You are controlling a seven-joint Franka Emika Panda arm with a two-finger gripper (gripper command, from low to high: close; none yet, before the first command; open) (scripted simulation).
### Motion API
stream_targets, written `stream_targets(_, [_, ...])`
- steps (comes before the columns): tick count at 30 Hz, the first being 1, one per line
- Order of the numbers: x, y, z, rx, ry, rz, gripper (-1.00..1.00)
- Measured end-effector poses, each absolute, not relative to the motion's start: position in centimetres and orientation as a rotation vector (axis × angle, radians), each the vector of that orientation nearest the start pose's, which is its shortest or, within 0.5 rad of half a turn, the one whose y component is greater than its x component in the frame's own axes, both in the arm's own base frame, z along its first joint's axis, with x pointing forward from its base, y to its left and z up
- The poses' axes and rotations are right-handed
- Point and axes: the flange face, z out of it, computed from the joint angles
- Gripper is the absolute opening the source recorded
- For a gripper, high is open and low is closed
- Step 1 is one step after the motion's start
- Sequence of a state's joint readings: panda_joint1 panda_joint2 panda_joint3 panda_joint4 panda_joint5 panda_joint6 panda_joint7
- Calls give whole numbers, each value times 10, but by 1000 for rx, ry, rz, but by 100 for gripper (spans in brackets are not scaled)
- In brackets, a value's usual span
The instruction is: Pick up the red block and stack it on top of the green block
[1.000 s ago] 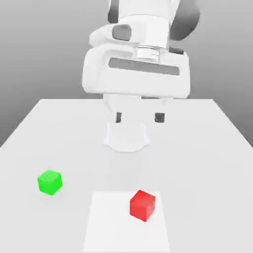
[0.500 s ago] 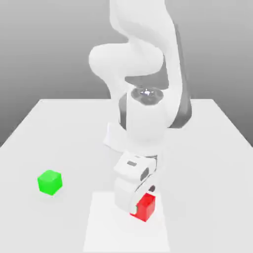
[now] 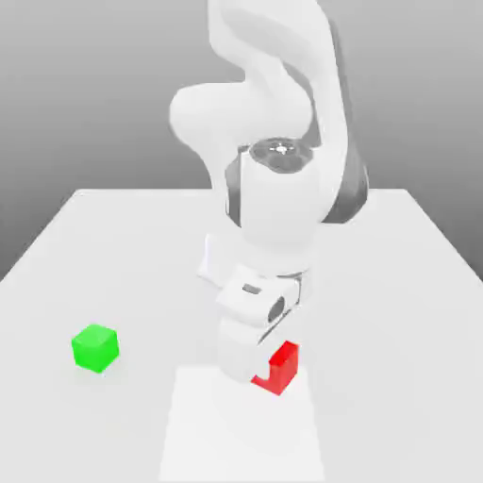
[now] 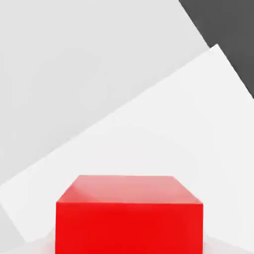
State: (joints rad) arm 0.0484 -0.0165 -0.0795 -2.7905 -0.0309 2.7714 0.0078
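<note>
table: white | green block: on it, exterior view's left | white sheet: near edge

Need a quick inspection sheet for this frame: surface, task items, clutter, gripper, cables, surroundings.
Surface: pale grey table with a lighter white patch near its front edge.
Job's things: red block sits over the white patch, partly hidden behind the arm's hand; it lies close under the hand camera. Green block stands alone toward the exterior view's left, nothing on it.
Clutter: nothing seen.
Gripper: the hand is down at the red block; finger state cannot be told.
Cables: nothing seen.
Surroundings: plain grey backdrop; dark floor past the table edge in the hand view.
</note>
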Motion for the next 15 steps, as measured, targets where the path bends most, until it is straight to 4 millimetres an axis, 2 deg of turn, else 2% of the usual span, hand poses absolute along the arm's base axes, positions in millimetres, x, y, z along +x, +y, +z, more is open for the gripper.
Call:
stream_targets(3, [363,-89,224,-3114,525,7,-100])
stream_targets(9, [309,-188,240,-2863,1320,4,-100])
stream_targets(12, [278,-227,230,-2683,1637,2,-100])
stream_targets(15, [272,-234,204,-2641,1698,1,-100])
